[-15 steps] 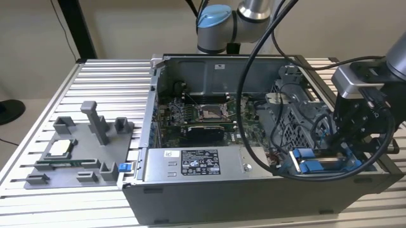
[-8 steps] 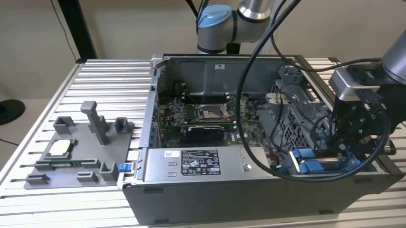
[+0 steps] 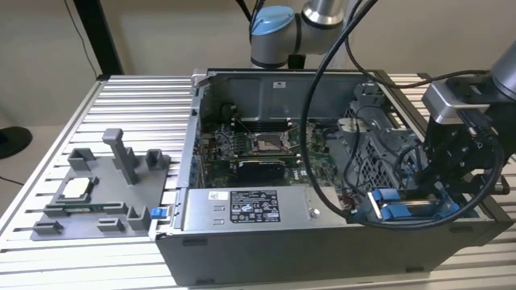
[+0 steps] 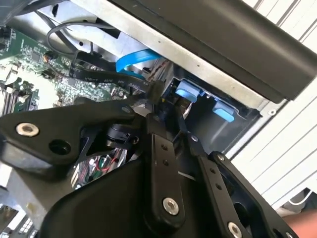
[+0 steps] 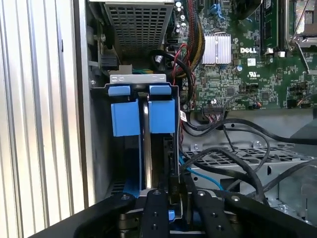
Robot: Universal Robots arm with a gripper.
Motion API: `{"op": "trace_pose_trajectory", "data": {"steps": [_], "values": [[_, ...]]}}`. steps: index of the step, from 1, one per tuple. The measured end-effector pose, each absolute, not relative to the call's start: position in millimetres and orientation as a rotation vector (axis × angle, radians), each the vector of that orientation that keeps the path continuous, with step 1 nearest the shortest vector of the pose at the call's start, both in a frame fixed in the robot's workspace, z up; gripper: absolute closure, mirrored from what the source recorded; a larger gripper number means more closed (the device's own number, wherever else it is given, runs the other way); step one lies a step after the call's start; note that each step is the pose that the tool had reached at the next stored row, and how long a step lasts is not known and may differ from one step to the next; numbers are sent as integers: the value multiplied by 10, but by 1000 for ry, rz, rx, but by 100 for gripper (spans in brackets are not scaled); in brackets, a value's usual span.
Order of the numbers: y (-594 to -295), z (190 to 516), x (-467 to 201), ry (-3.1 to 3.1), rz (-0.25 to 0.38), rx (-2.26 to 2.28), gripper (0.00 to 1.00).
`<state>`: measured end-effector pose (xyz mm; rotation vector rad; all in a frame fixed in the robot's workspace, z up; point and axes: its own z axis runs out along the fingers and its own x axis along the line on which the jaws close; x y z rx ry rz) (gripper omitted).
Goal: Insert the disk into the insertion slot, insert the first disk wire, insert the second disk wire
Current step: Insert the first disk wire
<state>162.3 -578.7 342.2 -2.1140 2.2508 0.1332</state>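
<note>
soft, even light from overhead. the ribbed table (image 5: 39, 99) beside the fingers (image 5: 154, 213) glares pale, nearly washed out. beyond them the case (image 3: 241, 90) interior is dim. the gripper (image 4: 166, 111) looms dark and unfocused, and the black wire plug (image 4: 156, 94) pinched at its tips is lost in shadow.

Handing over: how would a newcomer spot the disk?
Find the open computer case on the slatted table, then its front corner on the exterior view's right, below the gripper holding a black wire. The disk sits in the bay there, clipped in bright blue plastic, unlike the grey stickered power supply box beside it.
</note>
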Motion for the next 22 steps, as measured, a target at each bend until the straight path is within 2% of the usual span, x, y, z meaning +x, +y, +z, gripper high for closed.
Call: {"op": "trace_pose_trajectory", "data": {"steps": [7, 20, 21, 22], "values": [[-5787, 3718, 1623, 2251, 133, -2114, 100], [-5766, 3722, 1897, 2254, 139, -2116, 100], [-5766, 3722, 1897, 2254, 139, -2116, 0], [-5766, 3719, 1897, 2254, 139, -2116, 0]]}}
